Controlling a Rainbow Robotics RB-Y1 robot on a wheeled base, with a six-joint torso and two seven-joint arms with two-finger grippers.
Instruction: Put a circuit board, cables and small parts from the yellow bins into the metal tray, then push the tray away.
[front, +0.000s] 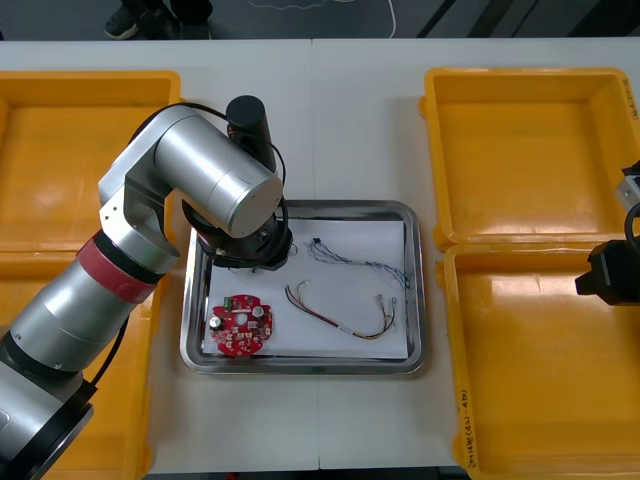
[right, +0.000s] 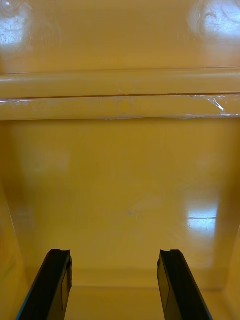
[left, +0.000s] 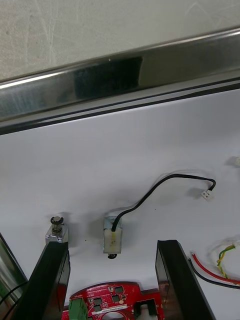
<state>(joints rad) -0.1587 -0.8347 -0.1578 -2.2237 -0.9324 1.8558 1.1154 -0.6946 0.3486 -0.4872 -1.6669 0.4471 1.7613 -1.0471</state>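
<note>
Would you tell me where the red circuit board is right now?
The circuit board lies in the metal tray's near-left corner in the front view, left of the red and yellow cable, close by the open left gripper.

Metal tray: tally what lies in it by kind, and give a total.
Red circuit boards: 1
Cables: 2 (blue and white cable, red and yellow cable)
Small metal parts: 2
Total: 5
Left pincer open above the tray; right pincer open over a yellow bin.
</note>
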